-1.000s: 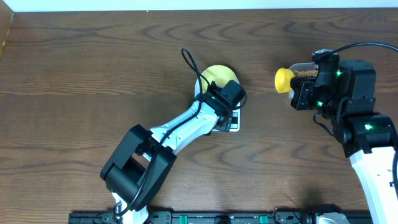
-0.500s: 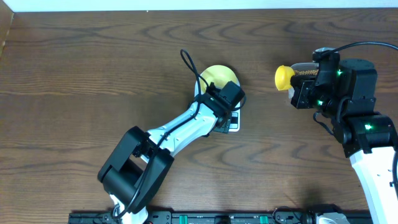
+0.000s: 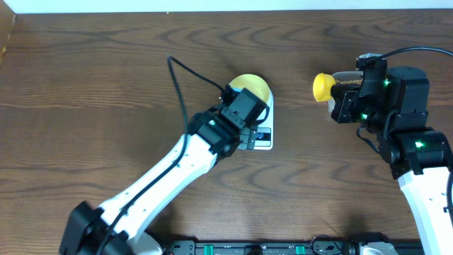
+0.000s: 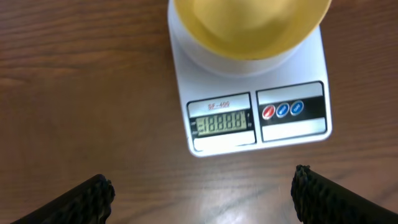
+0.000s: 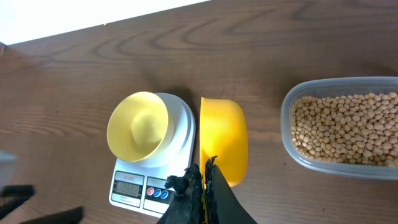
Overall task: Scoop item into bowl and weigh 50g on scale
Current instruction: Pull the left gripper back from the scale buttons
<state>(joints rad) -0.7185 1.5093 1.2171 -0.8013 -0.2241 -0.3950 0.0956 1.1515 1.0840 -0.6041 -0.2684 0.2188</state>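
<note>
With the empty bowl [image 4: 249, 25] sitting on the scale [image 4: 181, 74] and my left gripper [image 4: 205, 190] hanging wide open just short of it, my right gripper [image 5: 202, 180] pinches the scoop [image 5: 222, 146], which I should dip shallowly into the beans [image 5: 342, 127] in the tub [image 5: 291, 149] and lift level.

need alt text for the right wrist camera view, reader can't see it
A bright yellow scoop, held in the shut right gripper, fills the middle of the frame above a wooden table. At the frame's left an empty pale-yellow bowl sits on a white digital scale; at its right is a clear tub of tan beans.
</note>
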